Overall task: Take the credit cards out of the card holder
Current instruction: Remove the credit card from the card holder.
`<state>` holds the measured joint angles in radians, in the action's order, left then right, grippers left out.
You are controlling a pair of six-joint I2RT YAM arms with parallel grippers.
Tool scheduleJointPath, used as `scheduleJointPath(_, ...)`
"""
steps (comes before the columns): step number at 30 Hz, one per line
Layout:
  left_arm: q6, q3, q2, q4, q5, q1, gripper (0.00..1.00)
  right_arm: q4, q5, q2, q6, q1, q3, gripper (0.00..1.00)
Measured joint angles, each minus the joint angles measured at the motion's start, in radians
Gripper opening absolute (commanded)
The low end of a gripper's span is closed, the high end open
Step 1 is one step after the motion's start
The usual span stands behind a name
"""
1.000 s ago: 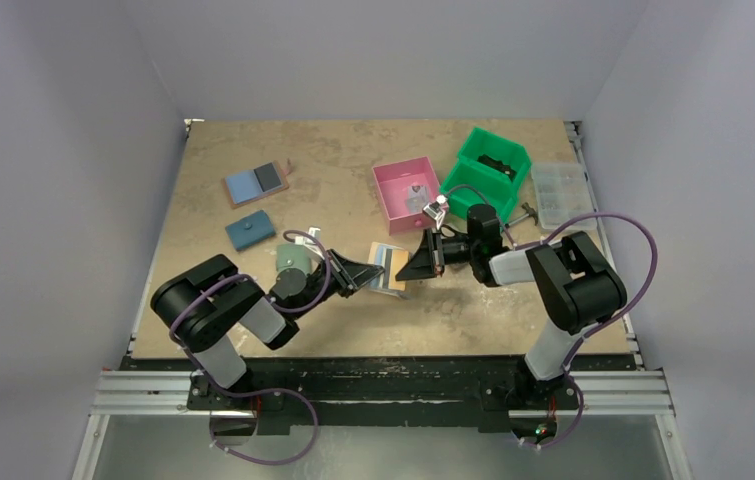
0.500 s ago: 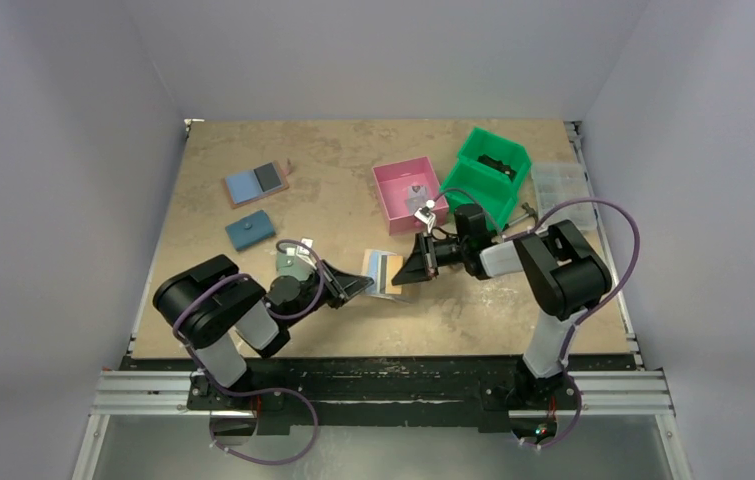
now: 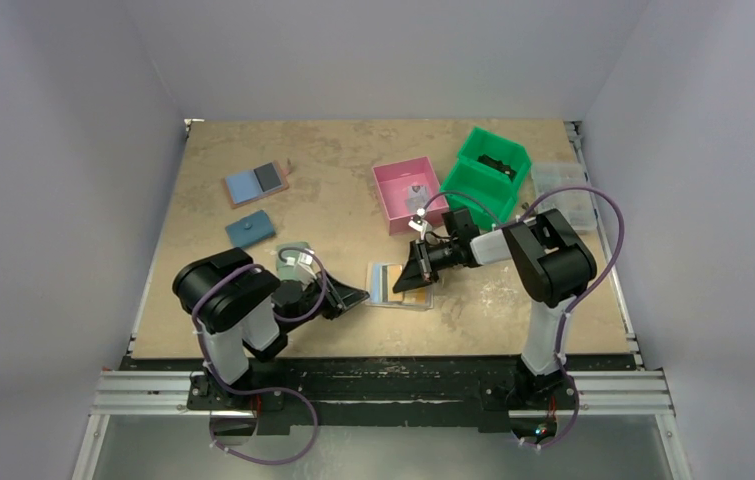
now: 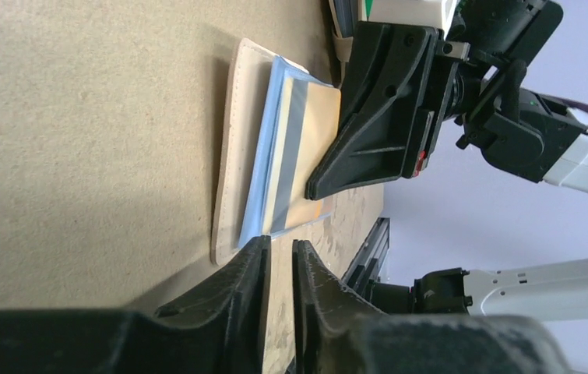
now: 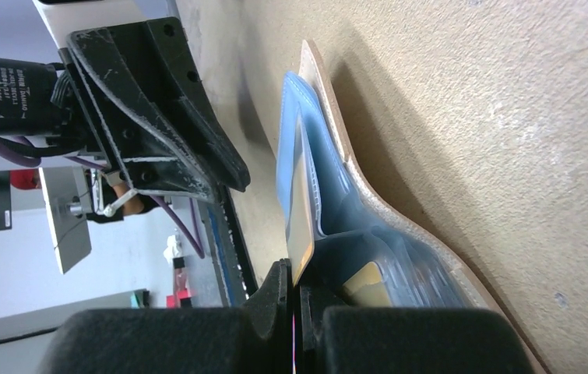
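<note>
The card holder (image 3: 381,284) lies open on the table between the two arms, its beige leather (image 4: 236,148) down and its pale blue pocket (image 5: 329,195) up. A gold-yellow credit card (image 4: 314,148) sticks partway out of that pocket. My right gripper (image 5: 294,284) is shut on that card's (image 5: 300,226) edge. A second yellow card (image 5: 364,284) sits deeper in the pocket. My left gripper (image 4: 279,249) hovers just off the holder's near edge. Its jaws are a narrow gap apart with nothing between them. In the top view the left gripper (image 3: 359,296) is left of the holder and the right gripper (image 3: 415,277) is over it.
A pink bin (image 3: 408,195), a green bin (image 3: 488,170) and a clear parts box (image 3: 561,190) stand behind the right arm. Another open holder with blue and black panels (image 3: 256,183) and a teal wallet (image 3: 250,230) lie at the far left. A grey-green item (image 3: 293,252) lies by the left wrist.
The left gripper has let go of the holder, opened a little and drawn back left. The holder now lies flat, nearer the front edge. The right gripper followed it, still pinching the card.
</note>
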<state>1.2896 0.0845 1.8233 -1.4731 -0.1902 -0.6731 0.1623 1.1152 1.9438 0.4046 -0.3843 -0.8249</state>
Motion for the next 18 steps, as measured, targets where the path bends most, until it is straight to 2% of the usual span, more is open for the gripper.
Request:
scheduleJointPath(6,-0.019,0.029,0.0,-0.001,-0.035,0.003,0.22,-0.061,-0.008,0.0,-0.048,-0.002,-0.022,0.0)
scheduleJointPath(12,-0.018,0.123,0.064,-0.005,-0.069,0.003,0.08,-0.089,-0.023,0.0,-0.064,-0.008,-0.032,0.0)
scheduleJointPath(16,-0.015,0.156,0.097,-0.006,-0.084,0.003,0.0,-0.097,-0.025,0.0,-0.069,-0.008,-0.035,0.0)
scheduleJointPath(18,-0.01,0.161,0.113,-0.007,-0.086,0.003,0.0,-0.099,-0.025,0.0,-0.069,-0.008,-0.036,0.0)
